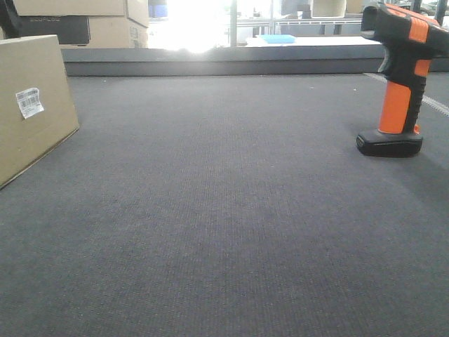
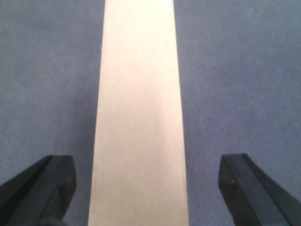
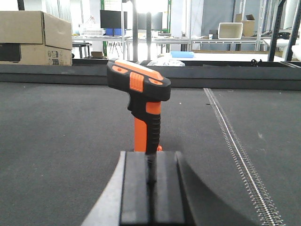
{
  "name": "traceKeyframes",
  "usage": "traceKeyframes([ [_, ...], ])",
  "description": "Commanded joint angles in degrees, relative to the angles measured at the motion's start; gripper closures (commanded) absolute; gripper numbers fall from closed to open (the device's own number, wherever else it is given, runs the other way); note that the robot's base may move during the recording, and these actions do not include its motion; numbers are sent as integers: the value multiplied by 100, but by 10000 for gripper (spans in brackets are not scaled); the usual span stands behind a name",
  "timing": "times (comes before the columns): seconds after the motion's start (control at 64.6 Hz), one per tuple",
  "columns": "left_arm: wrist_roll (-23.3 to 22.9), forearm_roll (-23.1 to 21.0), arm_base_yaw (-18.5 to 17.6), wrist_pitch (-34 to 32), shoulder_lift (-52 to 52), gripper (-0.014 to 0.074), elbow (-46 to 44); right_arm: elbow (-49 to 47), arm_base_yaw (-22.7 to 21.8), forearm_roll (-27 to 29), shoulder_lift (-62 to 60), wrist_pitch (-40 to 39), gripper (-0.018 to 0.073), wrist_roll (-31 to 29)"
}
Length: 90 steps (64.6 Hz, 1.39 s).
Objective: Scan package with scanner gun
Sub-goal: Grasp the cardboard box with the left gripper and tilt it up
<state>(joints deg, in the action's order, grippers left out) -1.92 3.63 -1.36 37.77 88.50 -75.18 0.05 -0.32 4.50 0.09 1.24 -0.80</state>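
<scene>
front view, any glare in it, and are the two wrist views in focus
Front view: blown-out glare at top centre washes out the background. Left wrist view: the package is soft and featureless, very close. Right wrist view: the scanner gun is sharp.

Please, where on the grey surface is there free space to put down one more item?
The grey mat between the package at left and the scanner gun at right is bare, from the back ledge forward. It is crowded only at those two sides; the open left pincer straddles the package.

Package (image 1: 38, 140) cut by left edge, label (image 1: 29, 102) print unreadable, scanner gun (image 3: 140, 89) base behind right tool (image 3: 150, 162)
</scene>
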Motion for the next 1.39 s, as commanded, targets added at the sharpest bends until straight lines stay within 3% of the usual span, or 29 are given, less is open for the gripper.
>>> traceKeyframes([
  [0.0,-140,-28,8,30,31,87,-46,-5,-18,6,-9,-86,720,-24],
  [0.743,-149,-28,8,285,389,117,175,-5,-18,6,-9,-86,720,-24],
  [1.006,-149,20,8,336,389,489,175,-5,-18,6,-9,-86,720,-24],
  [1.068,-149,20,8,346,389,534,175,-5,-18,6,-9,-86,720,-24],
  [1.192,-149,-132,8,400,377,491,149,-5,-18,6,-9,-86,720,-24],
  [1.378,-149,-962,-5,482,300,435,-67,-5,-18,6,-9,-86,720,-24],
])
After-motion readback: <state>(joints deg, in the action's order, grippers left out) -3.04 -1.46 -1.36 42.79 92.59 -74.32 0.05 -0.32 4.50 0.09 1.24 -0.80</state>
